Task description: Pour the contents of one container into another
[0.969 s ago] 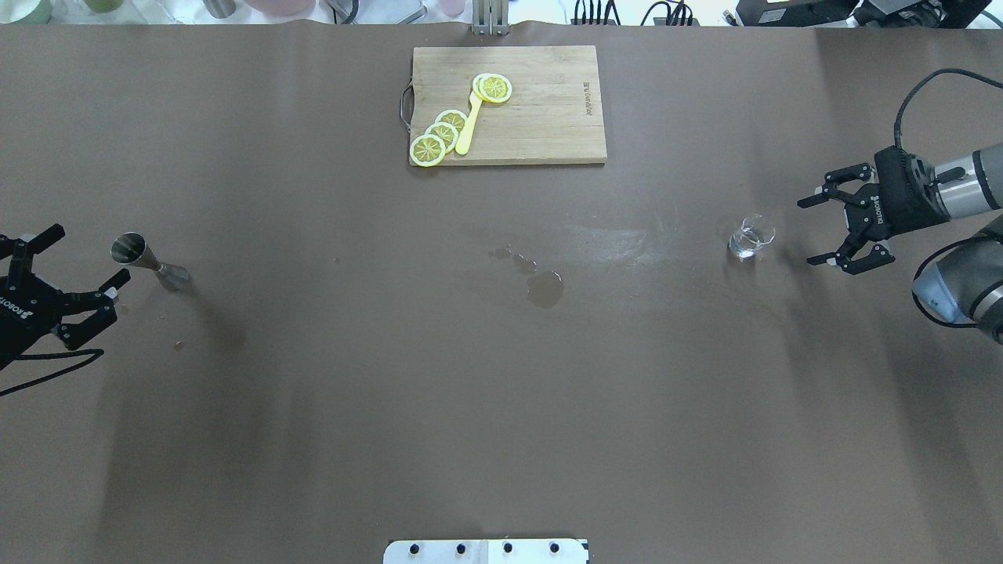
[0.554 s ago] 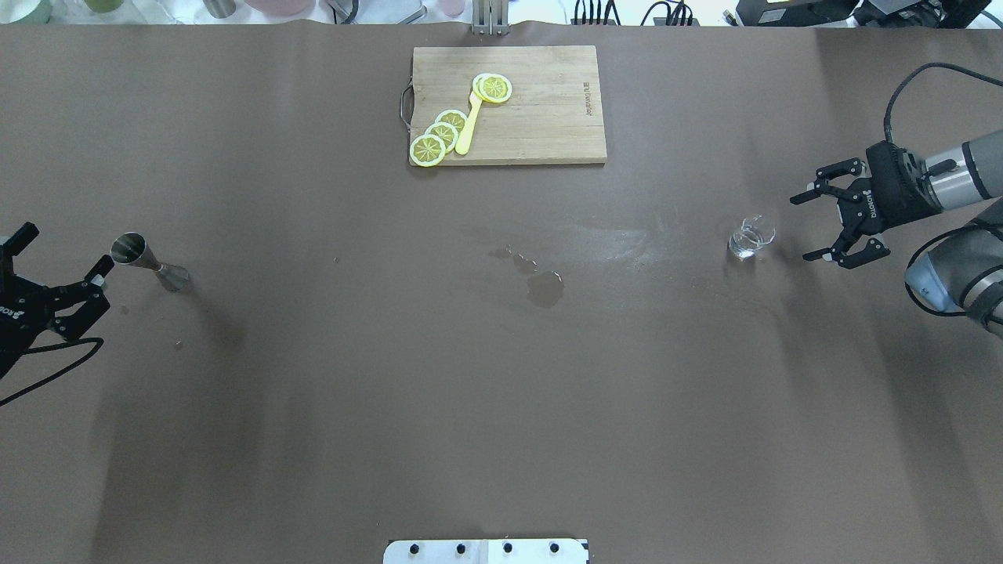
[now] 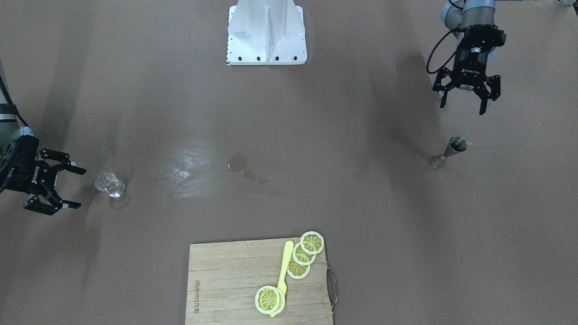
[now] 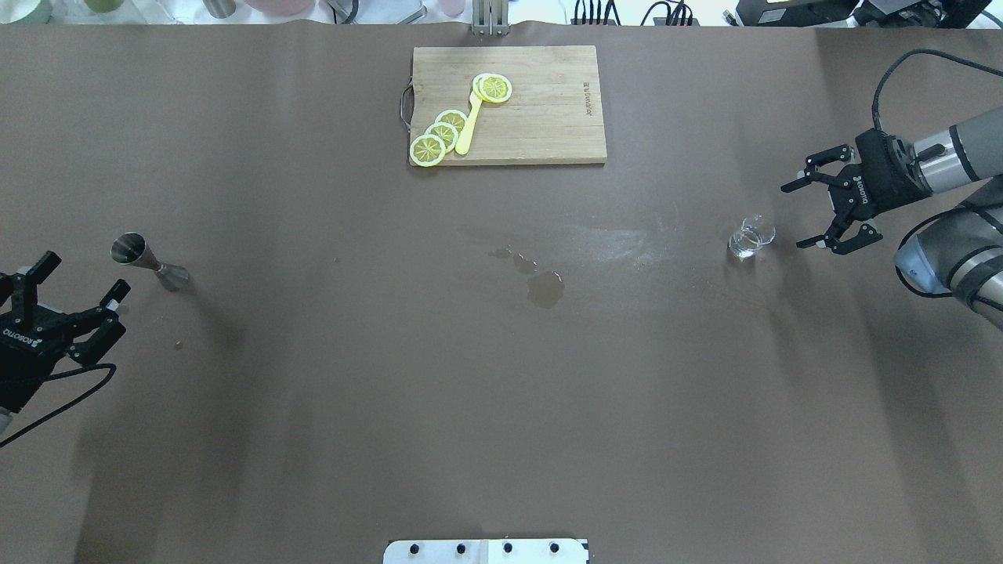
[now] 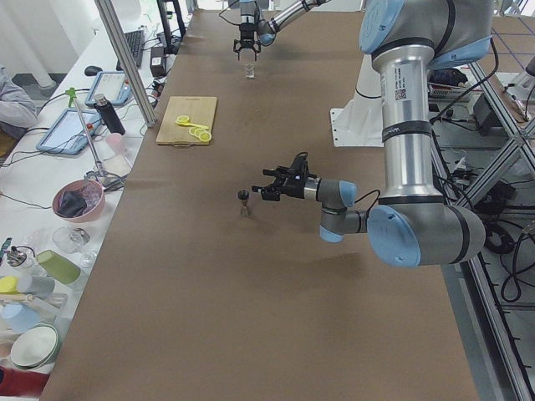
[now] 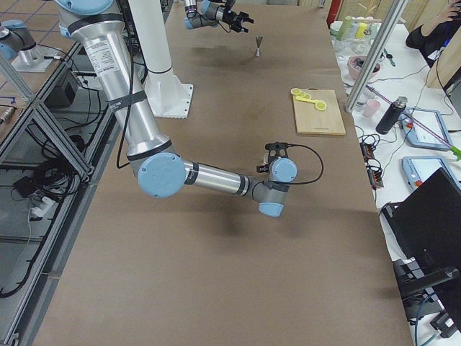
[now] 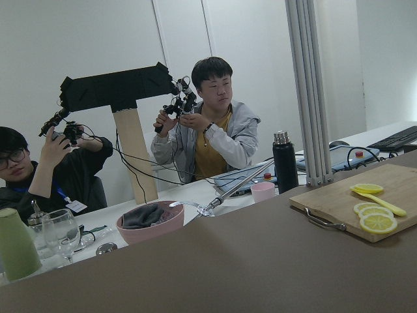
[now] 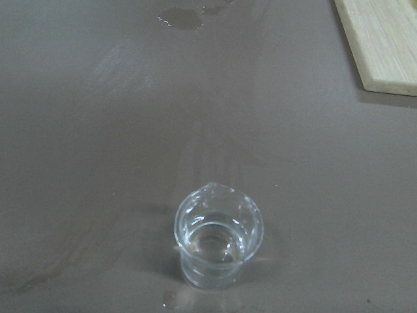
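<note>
Small clear glass (image 4: 751,237) upright near table's right edge, just off right gripper (image 4: 794,217), fingers spread, not touching. Steel jigger (image 4: 149,262) upright near left edge, beside left gripper (image 4: 85,276), also spread wide. Probably light, slick, fragile glass: grip mid-wall, squeeze gently. Rigid but tippy jigger: pinch at waist.

Long table (image 4: 313,439) under a brown cover, with a soft glare patch near the middle. Along its far edge runs a white side table (image 5: 38,180) with a pink bowl (image 5: 77,200), a black bottle (image 5: 107,114) and tablets (image 5: 63,142). Two people (image 7: 208,130) sit there against a plain white wall (image 7: 98,39).
</note>
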Robot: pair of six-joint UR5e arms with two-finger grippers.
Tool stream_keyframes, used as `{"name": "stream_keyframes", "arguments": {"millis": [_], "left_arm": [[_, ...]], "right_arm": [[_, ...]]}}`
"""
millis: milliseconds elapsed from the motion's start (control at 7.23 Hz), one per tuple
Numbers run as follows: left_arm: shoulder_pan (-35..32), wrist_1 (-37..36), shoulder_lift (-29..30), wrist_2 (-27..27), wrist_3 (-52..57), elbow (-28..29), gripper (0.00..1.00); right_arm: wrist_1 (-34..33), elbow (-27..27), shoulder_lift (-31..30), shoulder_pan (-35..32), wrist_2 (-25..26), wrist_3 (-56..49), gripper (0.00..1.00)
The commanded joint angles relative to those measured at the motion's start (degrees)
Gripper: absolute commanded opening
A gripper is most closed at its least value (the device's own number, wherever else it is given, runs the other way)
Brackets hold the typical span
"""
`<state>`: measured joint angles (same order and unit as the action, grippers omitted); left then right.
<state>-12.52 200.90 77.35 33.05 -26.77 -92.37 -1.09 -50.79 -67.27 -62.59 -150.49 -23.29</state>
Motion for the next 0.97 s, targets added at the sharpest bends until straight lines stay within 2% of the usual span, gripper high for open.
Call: {"name": "stream_keyframes", "arguments": {"millis": [0, 415, 554, 692, 830], "left_arm": [[5.9, 1.1, -0.7, -4.1, -4.8, 0.8, 0.98], [9.6, 0.5, -1.3, -4.7, -5.0, 1.0, 0.98], [10.6, -4.3, -1.2, -7.1, -4.6, 0.6, 0.98], [13.1, -10.6, -1.1, -17.3, -8.9, 0.3, 0.98], [14.4, -13.6, -1.2, -18.7, -18.7, 0.0, 0.98]], "right_arm": [[-0.2, 1.9, 2.3, 0.3, -0.7, -0.3, 0.98], [-0.9, 2.0, 2.8, 1.8, -0.8, -0.3, 0.98], [-0.9, 2.0, 2.8, 2.6, -0.8, -0.4, 0.97], [-0.9, 1.9, 2.9, 3.2, -0.9, -0.4, 0.97], [-0.9, 1.9, 2.8, 3.6, -0.9, -0.4, 0.96]]}}
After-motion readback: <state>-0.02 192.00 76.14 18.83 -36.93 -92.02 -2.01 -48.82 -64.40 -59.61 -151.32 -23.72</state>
